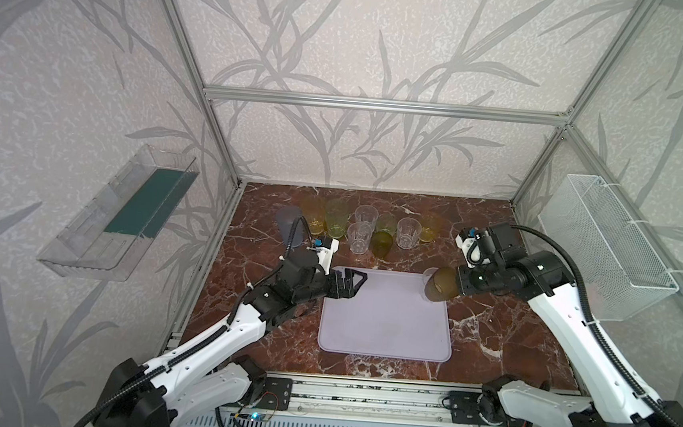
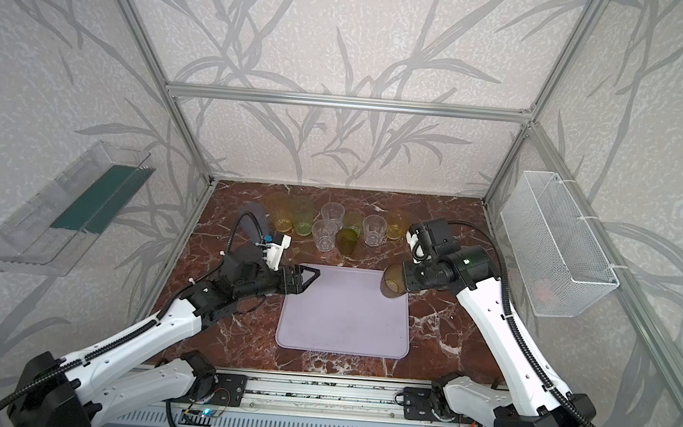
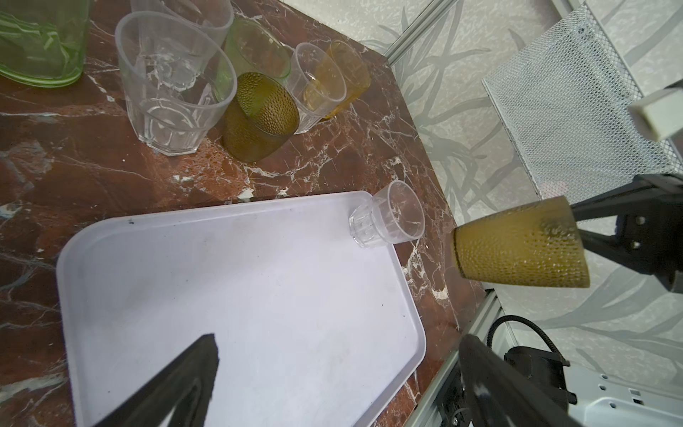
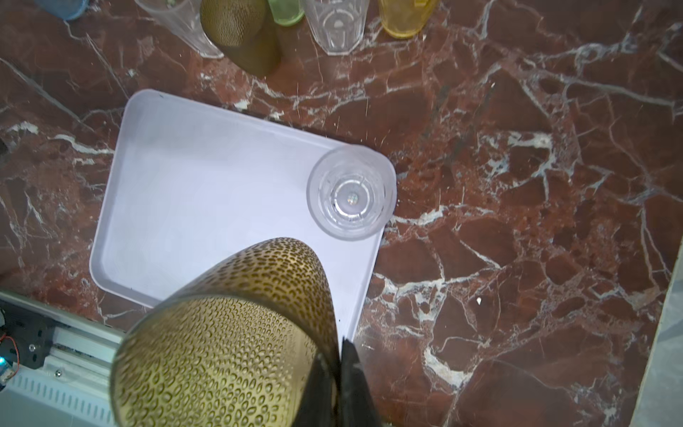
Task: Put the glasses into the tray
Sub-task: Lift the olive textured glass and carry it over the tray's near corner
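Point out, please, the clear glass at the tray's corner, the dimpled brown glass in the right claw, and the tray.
clear glass (image 4: pixel 349 197): right wrist view, its base seen from above.
dimpled brown glass (image 3: pixel 517 251): left wrist view, middle of its side.
tray (image 4: pixel 203 192): right wrist view, bare floor.

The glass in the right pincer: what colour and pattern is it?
The glass is olive-brown, covered in small bumps; clearest in the right wrist view.

Eleven glasses (image 1: pixel 358 237), one tray (image 1: pixel 385 322), one basket (image 1: pixel 604 247), one bin (image 1: pixel 123 214).
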`<state>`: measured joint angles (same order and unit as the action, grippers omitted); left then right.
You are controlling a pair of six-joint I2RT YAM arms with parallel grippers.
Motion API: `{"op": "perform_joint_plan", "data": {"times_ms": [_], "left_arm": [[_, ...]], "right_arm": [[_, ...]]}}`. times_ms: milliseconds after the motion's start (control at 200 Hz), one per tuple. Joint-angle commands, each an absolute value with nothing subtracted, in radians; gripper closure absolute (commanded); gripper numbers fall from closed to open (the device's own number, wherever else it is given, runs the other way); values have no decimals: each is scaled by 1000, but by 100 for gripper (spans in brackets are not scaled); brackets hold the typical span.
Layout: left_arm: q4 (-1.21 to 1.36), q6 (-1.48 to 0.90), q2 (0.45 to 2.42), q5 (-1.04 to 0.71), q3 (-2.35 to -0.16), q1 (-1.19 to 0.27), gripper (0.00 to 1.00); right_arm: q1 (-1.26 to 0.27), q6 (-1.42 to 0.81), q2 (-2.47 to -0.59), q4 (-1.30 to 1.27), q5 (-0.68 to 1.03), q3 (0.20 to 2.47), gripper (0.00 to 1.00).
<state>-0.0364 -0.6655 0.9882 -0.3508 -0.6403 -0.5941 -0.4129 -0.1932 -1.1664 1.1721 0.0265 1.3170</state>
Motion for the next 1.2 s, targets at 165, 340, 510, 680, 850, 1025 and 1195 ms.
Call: {"op": "perform_joint_plan", "data": {"times_ms": [165,340,510,680,850,1025,1195], "left_arm": [[-25,-680,948,-359,-635,-588,0],[-9,-696,950,-353,-623,-588,0],[-3,-698,956,-347,-617,-589,1],[-8,-692,968,-346,-620,-588,0],[3,-695,983,-342,-617,-588,0],[1,-695,987,-342,-617,-588,0],[-2,-690,983,-327,-615,-588,0]], "right_arm": [[-410,-246,-1090,1206,43,1197,100],[-410,-287,-1051,1161,38,1122,100],[-411,-314,-1025,1117,18,1045,100],[-413,-346,-1015,1080,14,994,100],[-417,-375,-1022,1009,14,954,100],[-416,-377,-1046,969,-20,939,100],[-419,-377,-1071,934,-54,922,100]]}}
